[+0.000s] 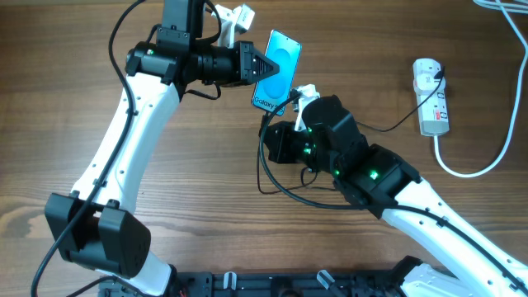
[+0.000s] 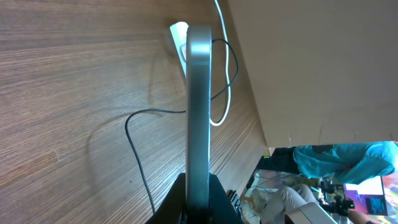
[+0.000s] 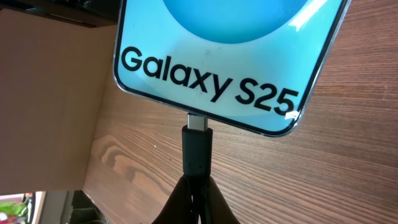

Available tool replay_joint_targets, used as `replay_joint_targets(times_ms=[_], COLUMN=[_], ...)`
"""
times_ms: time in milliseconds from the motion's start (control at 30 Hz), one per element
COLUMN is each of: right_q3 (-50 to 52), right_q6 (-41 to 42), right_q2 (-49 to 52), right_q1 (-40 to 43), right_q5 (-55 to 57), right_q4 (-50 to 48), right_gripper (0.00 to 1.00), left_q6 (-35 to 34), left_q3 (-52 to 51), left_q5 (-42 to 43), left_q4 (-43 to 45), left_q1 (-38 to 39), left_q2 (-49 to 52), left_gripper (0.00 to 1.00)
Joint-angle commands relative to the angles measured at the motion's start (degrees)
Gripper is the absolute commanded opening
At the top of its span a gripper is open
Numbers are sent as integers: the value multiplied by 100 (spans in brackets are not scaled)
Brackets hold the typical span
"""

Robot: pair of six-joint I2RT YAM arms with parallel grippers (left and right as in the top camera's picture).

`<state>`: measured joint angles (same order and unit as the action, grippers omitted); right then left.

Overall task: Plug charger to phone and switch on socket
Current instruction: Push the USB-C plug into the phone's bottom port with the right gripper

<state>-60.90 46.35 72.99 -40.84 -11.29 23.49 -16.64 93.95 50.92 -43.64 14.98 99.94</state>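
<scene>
Clamping a small rectangular phone [image 1: 278,66] with a turquoise screen by its long side: left gripper [image 1: 256,64], jaws closed tight on the thin pale edge. Phone held up off the brown wood-grain table [image 1: 74,91], tilted, white lower strip turned toward the right arm. From the left wrist, only the silver-grey edge on show, rising from between the black fingers [image 2: 221,208].

Pinching the thin black charger [image 3: 198,152] at its small black connector end: right gripper [image 3: 198,202], jaws closed on the connector body from both sides. Connector set against the middle of the phone's bottom edge, just under the "Galaxy S25" lettering. Short silver tip partly showing between black body and phone edge; how deep in the port, cannot tell.

Trailing from the right arm across the table to the far right: the charger's thin cable, ending in a black plug [image 1: 438,77] seated in the white elongated socket [image 1: 432,111], a power strip lying flat, well apart from the phone. Red mark [image 1: 430,96] on the strip's face, just below the plug. Switch position too small to read. Thick white cable [image 1: 483,165] looping out of the strip's near end and away up the right edge of the table.
</scene>
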Motion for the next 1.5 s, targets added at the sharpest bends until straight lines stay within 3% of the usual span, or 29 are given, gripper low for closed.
replay_joint_targets(times_ms=[0, 1200, 1467], right_q3=[-114, -114, -114], right_q6=[166, 658, 503], right_q2=[-111, -111, -111], right_q1=[42, 48, 356], right_q5=[149, 295, 74], right_q4=[-35, -199, -168], right_gripper=[5, 5, 4], left_q6=[118, 122, 122], left_q3=[44, 44, 44], left_q5=[267, 258, 258], left_q4=[13, -74, -76], left_q1=[-9, 94, 94], left_q2=[22, 22, 22], left_gripper=[4, 4, 4])
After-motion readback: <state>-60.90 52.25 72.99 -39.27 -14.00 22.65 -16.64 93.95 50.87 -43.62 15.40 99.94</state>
